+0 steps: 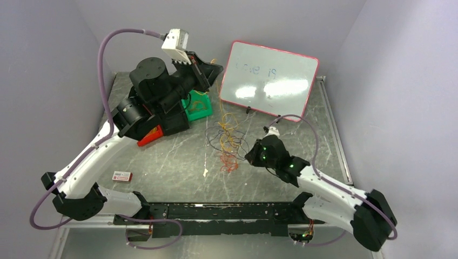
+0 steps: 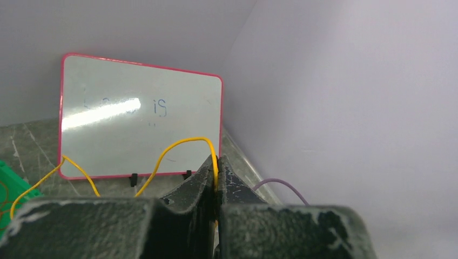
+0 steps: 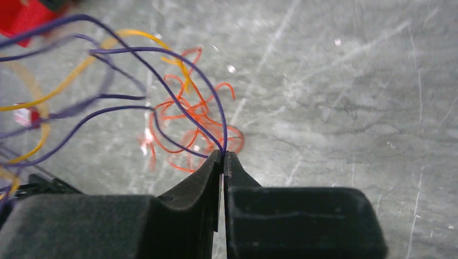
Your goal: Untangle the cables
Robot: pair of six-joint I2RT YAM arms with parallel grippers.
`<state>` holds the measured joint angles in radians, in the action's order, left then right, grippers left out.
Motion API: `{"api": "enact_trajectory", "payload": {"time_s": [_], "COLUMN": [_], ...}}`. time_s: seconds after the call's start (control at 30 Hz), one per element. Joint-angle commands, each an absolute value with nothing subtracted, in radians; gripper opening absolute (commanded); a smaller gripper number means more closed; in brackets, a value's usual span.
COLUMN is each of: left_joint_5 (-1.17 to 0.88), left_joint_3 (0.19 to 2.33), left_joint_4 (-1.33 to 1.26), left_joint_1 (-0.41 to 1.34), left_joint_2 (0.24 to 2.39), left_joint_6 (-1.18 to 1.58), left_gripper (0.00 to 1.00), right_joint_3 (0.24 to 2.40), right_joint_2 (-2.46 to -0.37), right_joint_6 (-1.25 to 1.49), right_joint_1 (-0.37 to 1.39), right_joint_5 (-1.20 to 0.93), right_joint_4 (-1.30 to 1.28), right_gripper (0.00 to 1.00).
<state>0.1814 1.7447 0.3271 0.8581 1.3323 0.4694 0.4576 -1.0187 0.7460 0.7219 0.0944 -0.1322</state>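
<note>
Whiteboard (image 1: pixel 270 81) behind cables (image 1: pixel 228 141); green obj. (image 1: pixel 200 110) to L

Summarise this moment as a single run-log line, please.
left gripper: shut on yellow cable, facing whiteboard | right gripper: shut on purple cable, above orange cables | tangle: not yet separated

The cables (image 1: pixel 228 141) are sprawling across the middle of the table (image 1: pixel 173 164), barring the way there. A whiteboard (image 1: pixel 270 80) is standing along the far side. Bare table is lying open right of the cables; a small box (image 1: pixel 122 176) is sitting front left.
</note>
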Motion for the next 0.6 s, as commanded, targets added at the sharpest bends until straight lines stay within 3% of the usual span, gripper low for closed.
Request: {"api": "enact_trajectory", "payload": {"time_s": [0.0, 0.07, 0.23, 0.57], "left_joint_5": [0.209, 0.216, 0.216, 0.262], "left_joint_3": [1.728, 1.735, 1.72, 1.686], "left_joint_4": [0.254, 0.257, 0.231, 0.184], "left_joint_1": [0.852, 0.851, 0.852, 0.851], "left_joint_2": [1.295, 1.302, 1.302, 1.293], "left_joint_6": [0.502, 0.499, 0.495, 0.493], "left_gripper": [0.07, 0.07, 0.07, 0.07], "right_joint_3": [0.518, 0.552, 0.637, 0.707], "right_joint_2": [-0.893, -0.854, -0.812, -0.764], "right_joint_6": [0.7, 0.689, 0.668, 0.632], "right_joint_1": [0.725, 0.724, 0.725, 0.725], "right_joint_5": [0.131, 0.148, 0.187, 0.238], "right_joint_4": [-0.179, -0.206, -0.258, -0.253], "right_gripper": [0.16, 0.27, 0.38, 0.42]}}
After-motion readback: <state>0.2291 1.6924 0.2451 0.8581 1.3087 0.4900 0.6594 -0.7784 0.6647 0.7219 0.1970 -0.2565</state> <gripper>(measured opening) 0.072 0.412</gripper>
